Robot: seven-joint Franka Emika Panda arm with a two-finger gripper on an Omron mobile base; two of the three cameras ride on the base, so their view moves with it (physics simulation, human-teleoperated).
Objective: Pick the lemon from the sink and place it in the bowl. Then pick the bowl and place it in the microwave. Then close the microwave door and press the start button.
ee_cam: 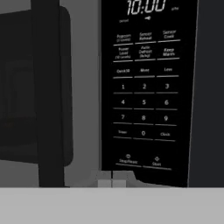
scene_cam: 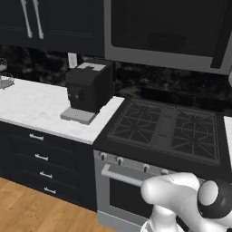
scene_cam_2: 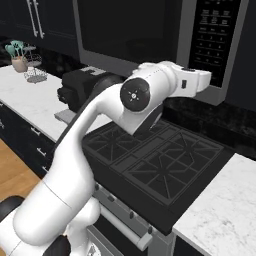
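Note:
The microwave (scene_cam_2: pixel 150 35) hangs above the stove with its door (scene_cam: pixel 167 27) shut; the dark tinted window (ee_cam: pixel 35 87) lies left in the hand view. The dark button strip (ee_cam: pixel 146 87) reads 10:00, with the start button (ee_cam: pixel 156 161) at its lower right. My gripper (ee_cam: pixel 111 178) is shut with nothing between the fingers. It sits just in front of the strip's bottom edge, below and left of the start button. In the right base view the gripper (scene_cam_2: pixel 209 79) reaches the button strip (scene_cam_2: pixel 217 40). The lemon, bowl and sink are out of view.
A black gas cooktop (scene_cam_2: pixel 155 160) lies under the arm, with a knobbed oven and its bar handle (scene_cam: pixel 120 176) below. A black coffee machine (scene_cam: pixel 88 86) stands on the white counter (scene_cam: pixel 31 106) to the left. A utensil pot (scene_cam_2: pixel 20 60) sits far left.

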